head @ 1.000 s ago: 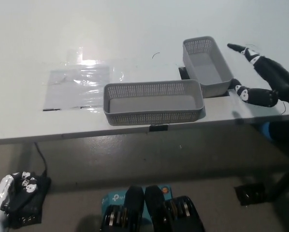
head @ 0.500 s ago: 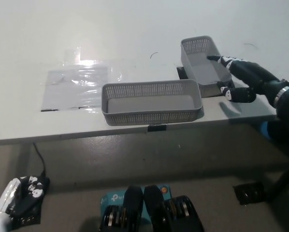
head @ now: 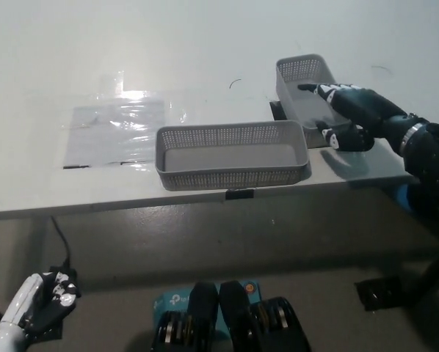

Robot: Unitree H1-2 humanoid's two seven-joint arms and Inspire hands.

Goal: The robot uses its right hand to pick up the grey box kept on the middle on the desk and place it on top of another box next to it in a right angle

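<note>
R hand open, L hand low

A pale surface is seen filling the upper frame. Two grey perforated boxes are set on it: one at centre near the front edge, another at upper right. A clear plastic sheet is laid flat at left.

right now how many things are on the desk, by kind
grey mesh boxes: 2, the long box near the front edge and the smaller box behind it, under the right hand
clear plastic sheets: 1, the sheet taped flat on the left
total: 3
</note>
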